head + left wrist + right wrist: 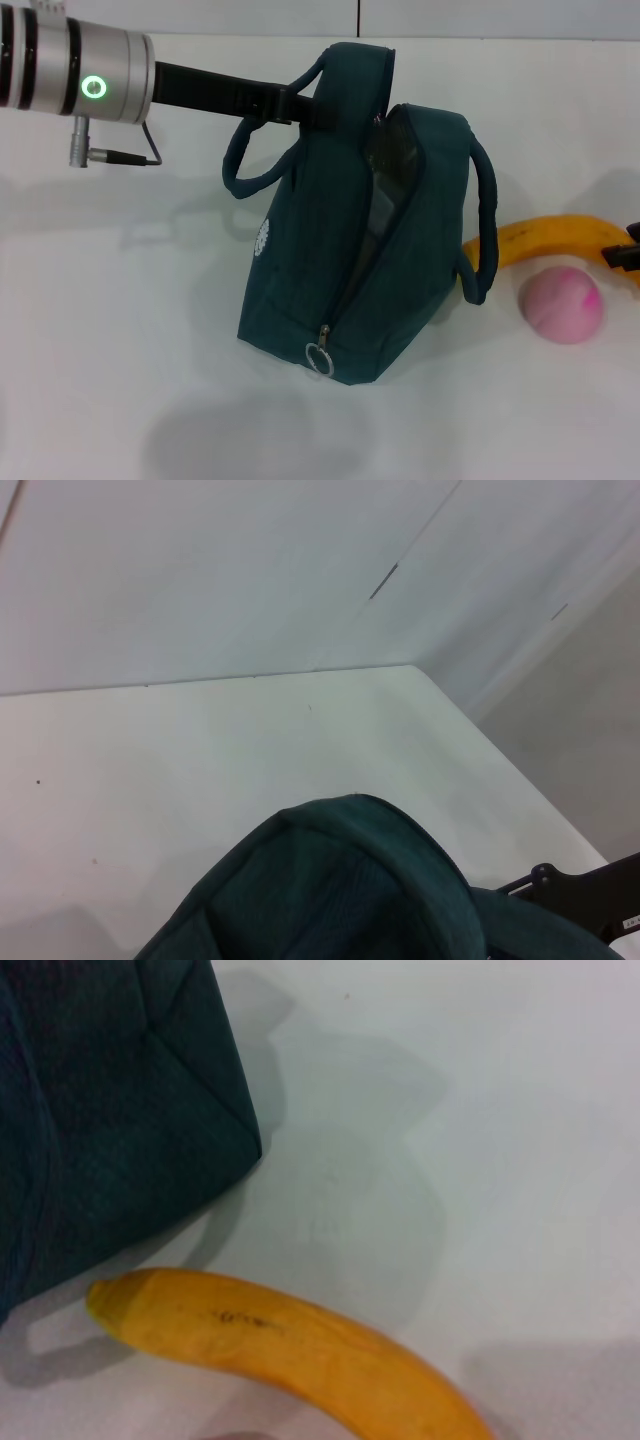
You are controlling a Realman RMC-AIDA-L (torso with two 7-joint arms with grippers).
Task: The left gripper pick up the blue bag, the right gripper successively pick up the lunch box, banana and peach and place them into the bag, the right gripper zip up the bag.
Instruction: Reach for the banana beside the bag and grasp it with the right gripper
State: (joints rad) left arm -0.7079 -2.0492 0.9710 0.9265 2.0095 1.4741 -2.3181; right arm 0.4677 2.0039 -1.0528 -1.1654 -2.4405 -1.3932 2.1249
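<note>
Bag: large dark teal fabric blue bag [340,270] stands upright on the white table [120,330], zipper open.
Left gripper [300,108]: at the bag's top, clenched on its upper edge by the far handle.
Lunch box: inside the bag, barely visible.
Banana: long curved yellow banana [560,240] just right of the bag.
Peach: round pale pink peach [562,303] close to the banana's near side.
Right gripper [625,256]: beyond the banana, grip state cannot be told.
Open room: bare table left of the bag.
</note>
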